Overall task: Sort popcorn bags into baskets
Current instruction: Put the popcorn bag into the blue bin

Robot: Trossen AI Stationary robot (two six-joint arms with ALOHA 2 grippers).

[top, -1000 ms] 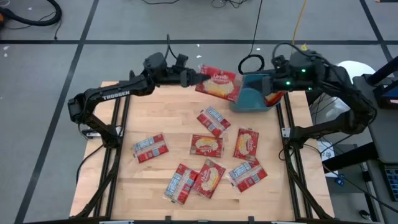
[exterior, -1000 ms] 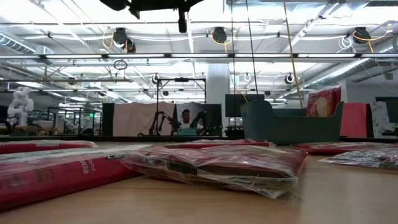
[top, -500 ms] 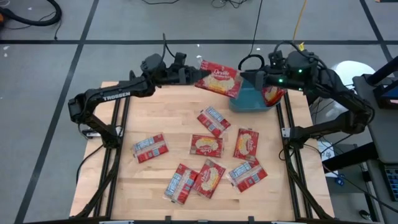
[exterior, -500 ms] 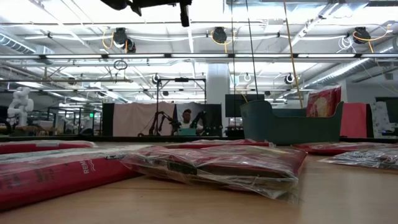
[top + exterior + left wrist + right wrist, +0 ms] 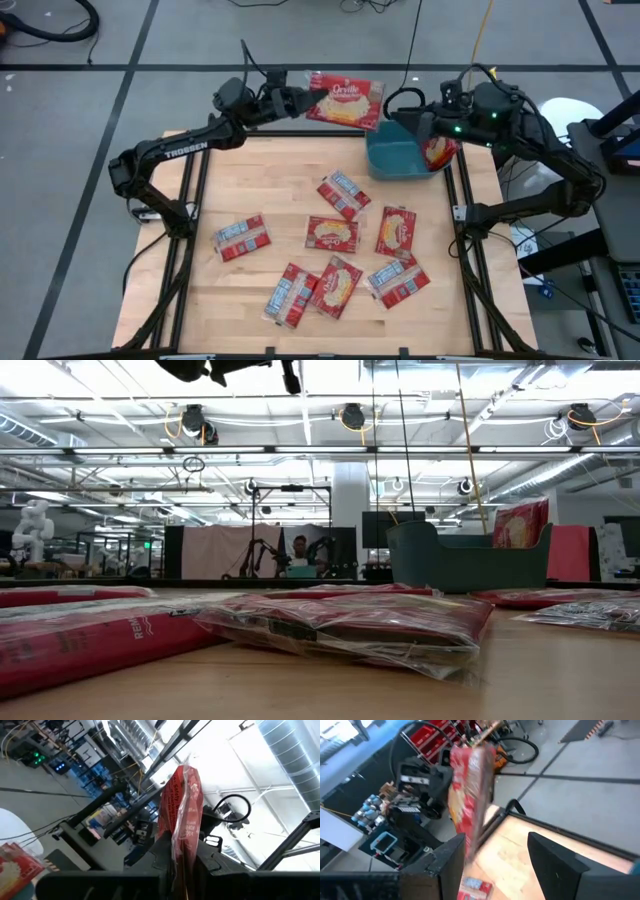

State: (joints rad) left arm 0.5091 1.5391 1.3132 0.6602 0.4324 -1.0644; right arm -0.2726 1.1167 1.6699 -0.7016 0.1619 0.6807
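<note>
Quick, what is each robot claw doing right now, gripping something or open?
Left gripper: shut on a popcorn bag, held in the air.
Right gripper: open, holding nothing, over the teal bin.

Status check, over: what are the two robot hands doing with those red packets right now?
Left hand shut on a popcorn bag, held high beyond the table's far edge. Right hand open beside the teal bin. Seven bags on the table. Nothing blocking.

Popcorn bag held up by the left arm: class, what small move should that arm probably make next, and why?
Probably swing the popcorn bag over to the right gripper for it to take. The left gripper is shut on one edge of the bag, lifted above the table's far edge, beside the basket rather than over it. The right gripper is open at the basket, so it can take the bag.
</note>
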